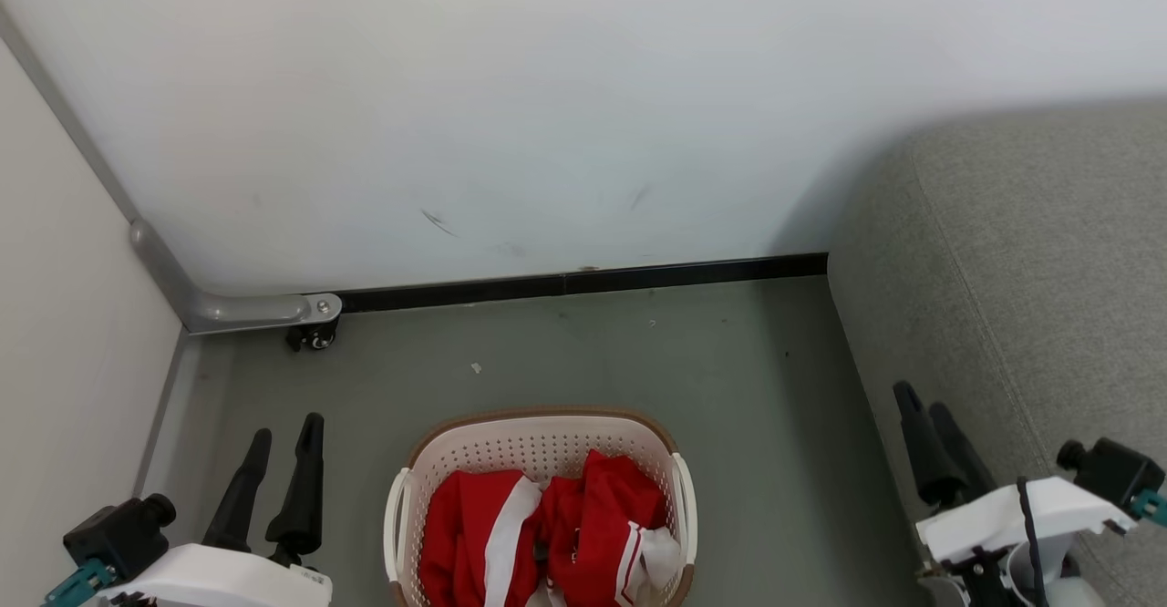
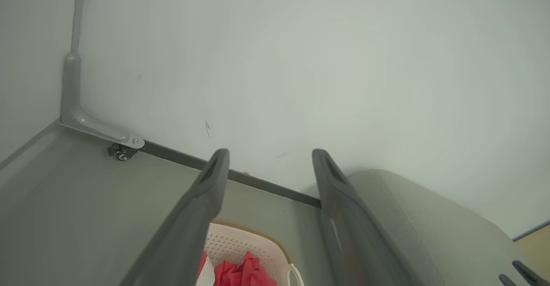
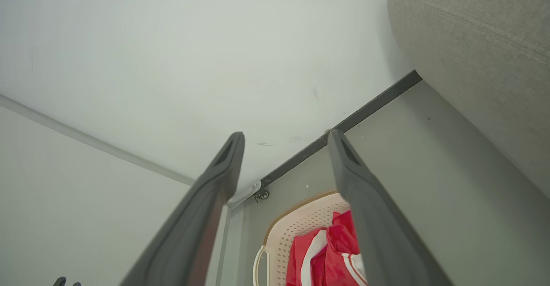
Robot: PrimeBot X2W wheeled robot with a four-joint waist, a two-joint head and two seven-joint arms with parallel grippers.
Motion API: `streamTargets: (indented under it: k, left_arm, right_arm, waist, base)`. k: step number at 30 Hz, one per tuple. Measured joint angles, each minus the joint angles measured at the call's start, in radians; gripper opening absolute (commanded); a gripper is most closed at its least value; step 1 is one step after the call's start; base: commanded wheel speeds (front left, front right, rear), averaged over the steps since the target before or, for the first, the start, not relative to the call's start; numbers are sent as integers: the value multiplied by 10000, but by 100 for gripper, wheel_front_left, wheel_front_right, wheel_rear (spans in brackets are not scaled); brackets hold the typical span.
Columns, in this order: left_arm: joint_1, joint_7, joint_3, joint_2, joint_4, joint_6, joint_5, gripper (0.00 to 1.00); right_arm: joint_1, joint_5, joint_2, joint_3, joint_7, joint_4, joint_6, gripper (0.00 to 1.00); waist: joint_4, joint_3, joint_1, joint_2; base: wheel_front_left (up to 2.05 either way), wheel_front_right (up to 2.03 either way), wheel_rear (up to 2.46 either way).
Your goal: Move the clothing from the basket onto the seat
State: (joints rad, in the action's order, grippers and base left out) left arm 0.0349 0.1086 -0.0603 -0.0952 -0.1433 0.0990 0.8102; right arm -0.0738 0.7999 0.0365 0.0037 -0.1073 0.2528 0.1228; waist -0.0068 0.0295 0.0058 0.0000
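Nearest to us, the left gripper (image 1: 287, 426) sits at the lower left, its two long, dark, tapered fingers spread apart and holding nothing. The right gripper (image 1: 922, 399) sits at the lower right, just beside the seat's front face, fingers likewise parted and empty. Each rises from a white moulded housing that carries a black block and a teal fitting.

Between the two arms the basket (image 1: 511, 447) stands on the floor (image 1: 729, 361). It is cream-white plastic and rounded rectangular, its walls perforated with rows of small round holes. It has a brown woven-look rim and a looped handle on each side. The clothing (image 1: 583, 516) lies crumpled inside it: soft bright red fabric with a broad white stripe, thin white piping and a white bunched piece by the right handle. Any lettering on it is too small for us to read.

To the right, apart from the basket, the seat (image 1: 1030, 270) is grey woven upholstery, round-edged, with a stitched seam.

Farther back, a small castor (image 1: 314, 335) sits under a grey metal bracket at the left corner. A black skirting strip (image 1: 583, 279) runs along the foot of the white wall (image 1: 547, 115), which bears faint dark scuffs.
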Motion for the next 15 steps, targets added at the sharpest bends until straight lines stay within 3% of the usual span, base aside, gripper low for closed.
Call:
streamTargets:
  k: [15]
  left_arm:
    - [2, 466, -140, -2, 420, -173, -2059, 100]
  right_arm:
    - [-365, -1969, -8, 426, -502, -464, 2, 100]
  waist:
    - [-39, 219, -45, 0]
  base:
    - [0, 0, 0]
